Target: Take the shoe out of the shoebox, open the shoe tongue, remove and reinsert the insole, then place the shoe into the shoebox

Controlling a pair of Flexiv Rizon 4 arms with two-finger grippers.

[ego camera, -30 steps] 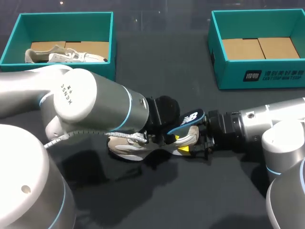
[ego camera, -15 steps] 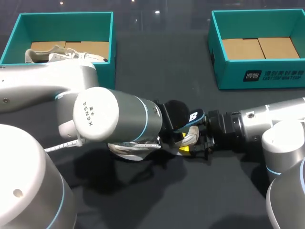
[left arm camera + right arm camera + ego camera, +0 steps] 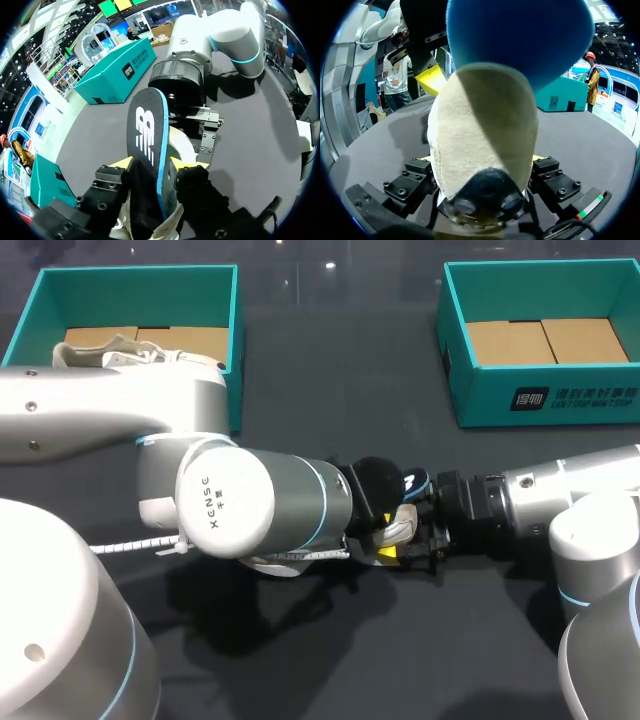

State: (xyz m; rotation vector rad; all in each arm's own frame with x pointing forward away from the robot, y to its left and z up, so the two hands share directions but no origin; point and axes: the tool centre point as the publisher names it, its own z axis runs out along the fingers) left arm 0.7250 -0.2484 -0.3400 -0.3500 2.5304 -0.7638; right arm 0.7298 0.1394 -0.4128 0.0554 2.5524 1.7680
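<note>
The left gripper [image 3: 152,165], still closing around the insole [image 3: 146,125], had moved rightward to where it stuck up out of the shoe [image 3: 482,130], which the right gripper [image 3: 482,161] held pinched, suggesting reinsertion.

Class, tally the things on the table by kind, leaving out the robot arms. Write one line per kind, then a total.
Shoeboxes: 2 (left shoebox, right shoebox)
Shoes: 2 (boxed shoe, table shoe)
Insoles: 1 (insole)
Total: 5

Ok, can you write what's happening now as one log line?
left claw: closing on insole | right claw: shut on shoe | insole: sticking up out of shoe | shoe: outside empty shoebox
</note>
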